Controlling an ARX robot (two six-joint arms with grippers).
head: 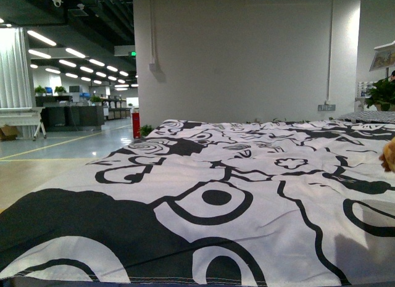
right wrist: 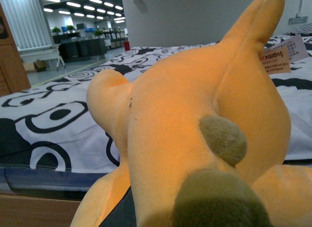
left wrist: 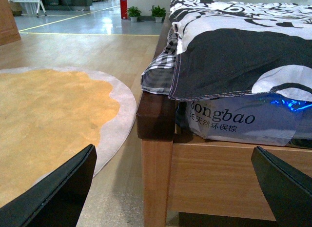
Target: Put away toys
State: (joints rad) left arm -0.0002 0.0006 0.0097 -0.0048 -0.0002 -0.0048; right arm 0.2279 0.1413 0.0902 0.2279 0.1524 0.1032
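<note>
While the plush toy (right wrist: 195, 129) is filling my right wrist view over the bed (head: 203, 176) edge, I'm not seeing whether the right end effector is grasping it; a loose hold is risking a drop to the floor (left wrist: 97, 46). The left end effector (left wrist: 173, 154) is hanging released.

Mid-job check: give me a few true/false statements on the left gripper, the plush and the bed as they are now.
1. The left gripper is open with nothing between its fingers. True.
2. The plush toy lies on the round rug. False: it is beside the bed cover, close in front of the right wrist camera.
3. The bed cover is patterned in black and white. True.
4. The plush toy carries no tag. False: a paper tag shows by its pointed part.
</note>
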